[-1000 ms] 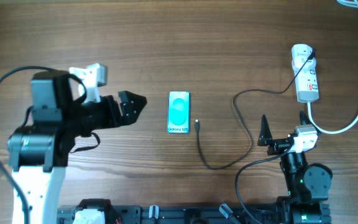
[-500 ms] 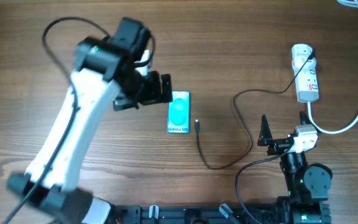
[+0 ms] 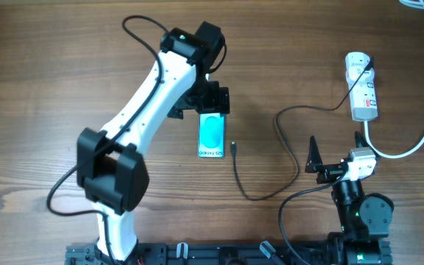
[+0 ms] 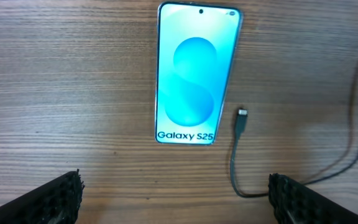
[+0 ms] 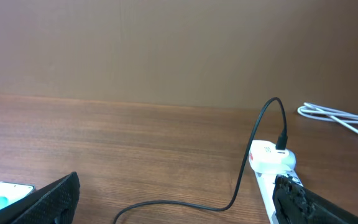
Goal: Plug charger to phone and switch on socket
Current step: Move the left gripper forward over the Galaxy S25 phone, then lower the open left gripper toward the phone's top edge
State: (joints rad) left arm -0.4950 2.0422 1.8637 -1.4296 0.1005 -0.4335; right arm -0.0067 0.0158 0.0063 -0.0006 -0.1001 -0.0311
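Just beside the glossy rectangular phone (image 4: 197, 71) lies the thin black charger (image 4: 235, 155).

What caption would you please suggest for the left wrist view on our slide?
Open left gripper looks down on the phone, the charger tip lying unplugged beside it.

Robot lab: 2 arms (image 3: 149, 88) at wood table (image 3: 43, 44).

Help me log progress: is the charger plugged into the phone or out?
Out. The charger ends in a connector tip lying on the table beside the phone, near its lower corner, with bare wood between them.
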